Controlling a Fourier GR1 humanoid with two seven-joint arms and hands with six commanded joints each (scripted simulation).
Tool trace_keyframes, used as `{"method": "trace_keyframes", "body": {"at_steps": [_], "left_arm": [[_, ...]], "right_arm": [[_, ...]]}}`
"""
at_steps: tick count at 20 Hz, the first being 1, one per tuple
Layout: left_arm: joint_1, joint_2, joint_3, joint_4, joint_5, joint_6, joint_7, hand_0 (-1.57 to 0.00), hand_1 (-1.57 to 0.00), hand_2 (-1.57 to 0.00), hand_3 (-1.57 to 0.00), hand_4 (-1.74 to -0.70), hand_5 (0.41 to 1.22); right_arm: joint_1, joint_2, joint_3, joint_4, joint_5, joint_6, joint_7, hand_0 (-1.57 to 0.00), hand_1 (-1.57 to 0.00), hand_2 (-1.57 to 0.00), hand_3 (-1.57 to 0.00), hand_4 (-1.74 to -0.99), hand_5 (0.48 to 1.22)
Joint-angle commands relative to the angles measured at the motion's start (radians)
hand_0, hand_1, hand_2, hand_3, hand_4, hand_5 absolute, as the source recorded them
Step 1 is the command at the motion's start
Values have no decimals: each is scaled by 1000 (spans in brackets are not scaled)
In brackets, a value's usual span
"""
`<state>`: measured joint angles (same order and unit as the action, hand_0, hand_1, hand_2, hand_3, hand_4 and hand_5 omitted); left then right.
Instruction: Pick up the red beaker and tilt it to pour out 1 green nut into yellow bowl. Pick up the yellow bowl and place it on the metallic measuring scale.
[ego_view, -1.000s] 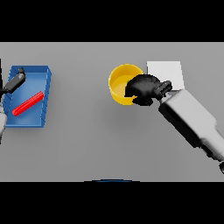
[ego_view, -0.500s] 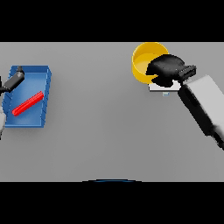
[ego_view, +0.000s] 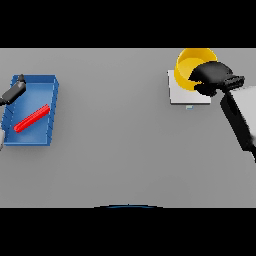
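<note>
My right hand (ego_view: 212, 77) is curled round the near rim of the yellow bowl (ego_view: 192, 66) and holds it over the far right part of the metallic measuring scale (ego_view: 181, 92), a pale square plate. The hand hides part of the bowl, and I cannot tell whether the bowl touches the scale. A red beaker (ego_view: 31, 118) lies on its side in the blue tray (ego_view: 50, 107) at the left. My left hand (ego_view: 14, 91) shows at the tray's far left corner. No green nut shows.
The blue tray stands near the table's left edge. Grey table surface (ego_view: 120, 135) spreads between the tray and the scale.
My right hand has carried the yellow bowl to the right and further back, from beside the scale to over it. The left hand, tray and beaker have stayed put.
</note>
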<state>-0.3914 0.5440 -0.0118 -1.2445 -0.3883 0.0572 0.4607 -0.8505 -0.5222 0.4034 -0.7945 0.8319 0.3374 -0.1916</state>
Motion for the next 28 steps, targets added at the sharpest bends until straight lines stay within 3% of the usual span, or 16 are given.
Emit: {"method": "trace_keyframes", "body": {"at_steps": [1,5,9,12,13,15,16,18,21,24,28], "left_arm": [[1,-1,0,3,0,-1,9,1,1,1,1,-724,681],[12,-3,-6,9,-8,3,0,1,1,1,1,-722,678],[-9,-2,-2,22,-3,-3,3,1,1,1,1,-726,673],[-12,1,-9,18,-11,-8,12,1,1,1,1,-722,668],[-10,0,-11,7,-11,-9,14,1,1,1,1,-724,667],[-10,-2,-13,11,-14,-6,12,1,1,1,1,-724,671],[-15,-3,-12,13,-10,-8,9,1,1,1,1,-722,671],[-21,-5,-13,25,-15,-6,24,1,1,1,1,-719,668],[-11,-8,-12,25,-14,2,4,1,1,1,1,-720,663],[-18,-8,-6,40,-12,4,11,1,1,1,1,-723,663],[-29,-8,-7,49,-14,7,-2,1,1,1,1,-725,664]], "right_arm": [[-12,4,-5,31,0,-3,-5,-1571,-1571,-1425,-1315,-1741,1221],[-23,29,-13,117,6,-32,-13,-1571,-1571,-1396,-1346,-1741,1221],[-31,47,-26,179,2,-67,-60,-1571,-1571,-1345,-1403,-1741,1221],[-41,63,-29,216,3,-75,-74,-1464,-1571,-1335,-1451,-1741,1221],[-41,70,-27,219,5,-78,-66,-1448,-1501,-1382,-1390,-1734,1221],[-52,67,-33,223,-1,-69,-73,-1492,-1484,-1450,-1097,-1737,1221],[-48,72,-33,217,0,-69,-55,-1439,-1337,-1286,-990,-1688,1221],[-46,72,-26,204,5,-54,-55,-990,-882,-921,-796,-1629,1080],[-47,64,-4,199,25,-32,-47,-507,-451,-553,-604,-1579,955],[-58,62,4,214,34,-50,-95,-259,-230,-305,-464,-1554,891],[-55,56,-3,223,27,-58,-119,-105,-94,-124,-328,-1537,822]]}}
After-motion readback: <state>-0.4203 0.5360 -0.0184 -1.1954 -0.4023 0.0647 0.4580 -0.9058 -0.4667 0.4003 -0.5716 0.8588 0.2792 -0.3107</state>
